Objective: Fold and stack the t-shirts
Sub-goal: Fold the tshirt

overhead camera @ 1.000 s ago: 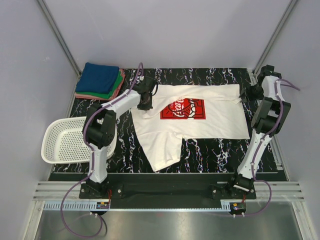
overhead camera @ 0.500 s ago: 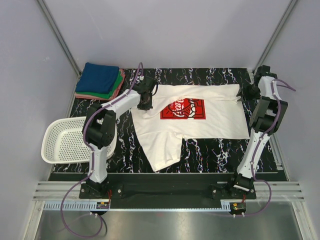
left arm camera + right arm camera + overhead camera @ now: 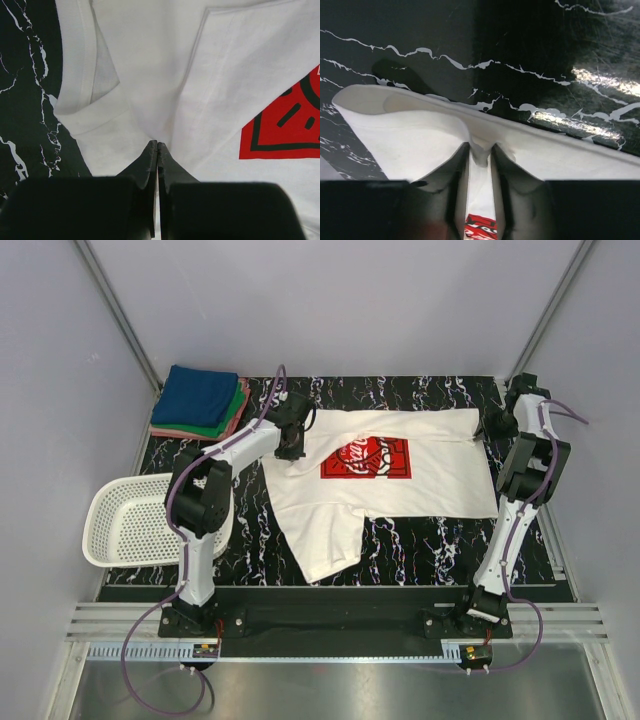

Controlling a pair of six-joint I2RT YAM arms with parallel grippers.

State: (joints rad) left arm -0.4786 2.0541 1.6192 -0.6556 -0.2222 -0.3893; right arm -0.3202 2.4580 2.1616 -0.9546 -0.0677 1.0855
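The white t-shirt [image 3: 400, 490] with its red chest print [image 3: 366, 459] lies partly spread on the black marbled table, one part hanging toward the near edge. My left gripper [image 3: 293, 445] is shut on the shirt's cloth beside the collar [image 3: 75, 65]; in the left wrist view the left gripper [image 3: 157, 144] has its tips together on the fabric. My right gripper [image 3: 490, 427] is at the shirt's far right corner. In the right wrist view the right gripper [image 3: 480, 147] pinches a fold of white cloth [image 3: 420, 130] just above the table. The folded blue, green and pink shirts [image 3: 200, 400] are stacked at the far left.
A white mesh basket [image 3: 125, 525] stands at the table's left edge, near the left arm. Grey walls enclose the table on the left, back and right. The right arm stands close to the right wall.
My right arm has come down slightly onto the shirt's far right corner, with its jaws closing on the cloth. My left gripper and the shirt have hardly moved.
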